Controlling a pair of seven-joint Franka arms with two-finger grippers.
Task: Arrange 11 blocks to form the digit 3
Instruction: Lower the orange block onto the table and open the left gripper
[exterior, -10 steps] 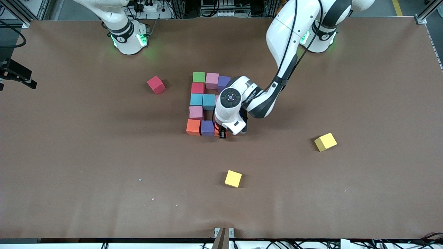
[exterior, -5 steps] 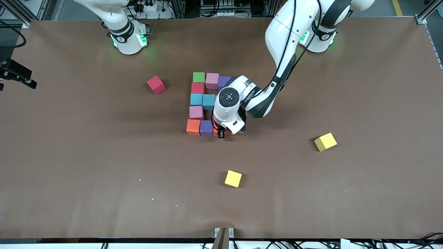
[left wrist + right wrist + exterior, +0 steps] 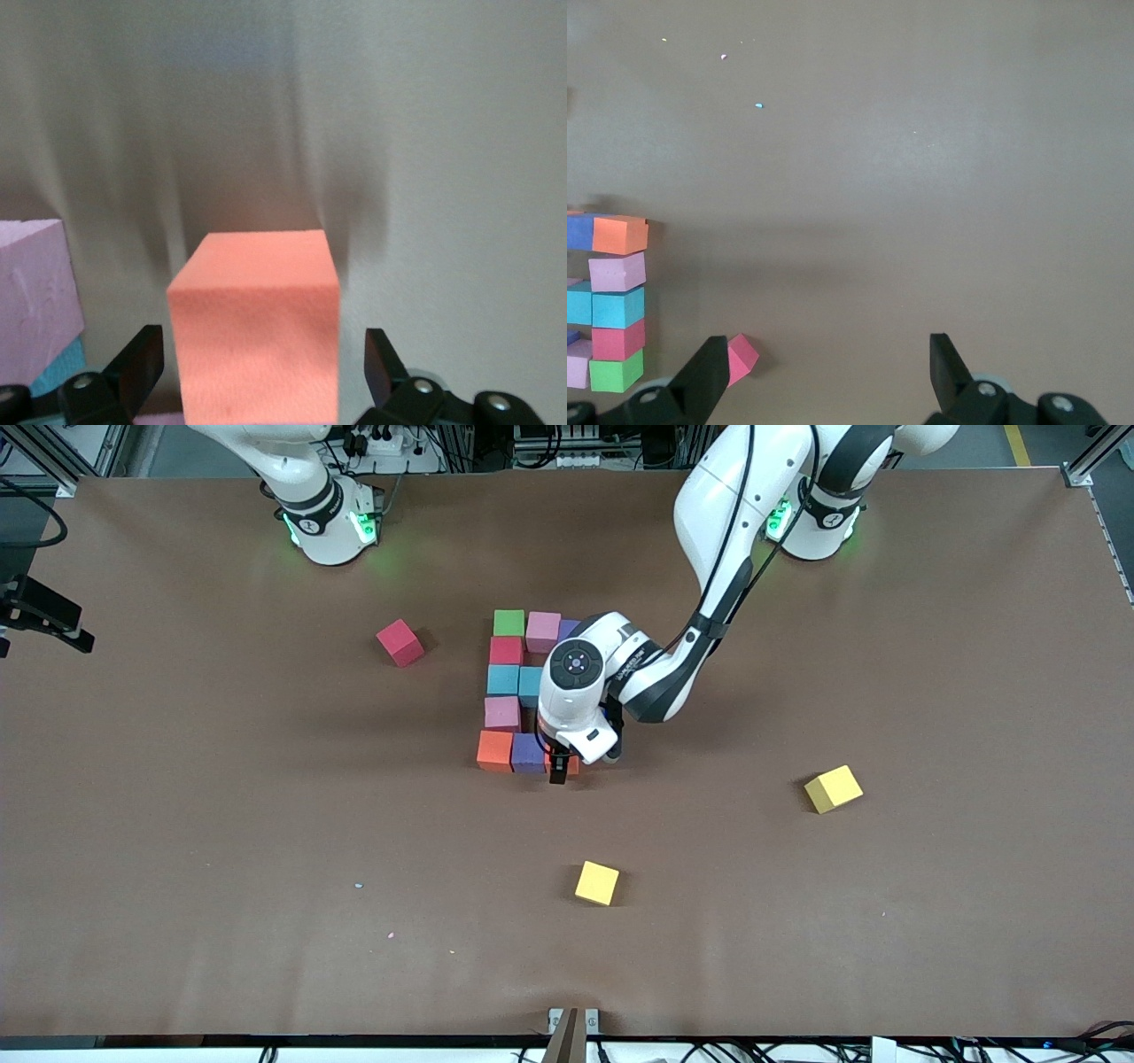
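Two Franka arms share a wide brown table [image 3: 221, 824], and only the left arm is at work, reaching from its base down over the cluster of blocks in the middle; the right arm waits, pulled up near its own base. The whole figure stands already: a green block [image 3: 508, 623], a pink block [image 3: 543, 631] and a sliver of purple block [image 3: 570, 627] form the row farthest from the front camera, then a red block [image 3: 506, 650], a light blue pair [image 3: 503, 680], a second pink block [image 3: 501, 713], and the nearest row of orange block [image 3: 495, 750] and second purple block [image 3: 528, 752]. A lone pink-red cube [image 3: 400, 642] sits apart toward the right arm's end, likely a spare. Two yellow cubes [image 3: 597, 882] lie nearer the camera, outside the pattern. The left gripper [image 3: 558, 766] sits low over the end of that nearest row, its fingers [image 3: 133, 363] spread wide on either side of a second orange block [image 3: 257, 323] with clear gaps, so it grips nothing; I judge the block just set down to finish the stroke. The right gripper [image 3: 824, 376] hangs over bare table, jaws wide and empty.
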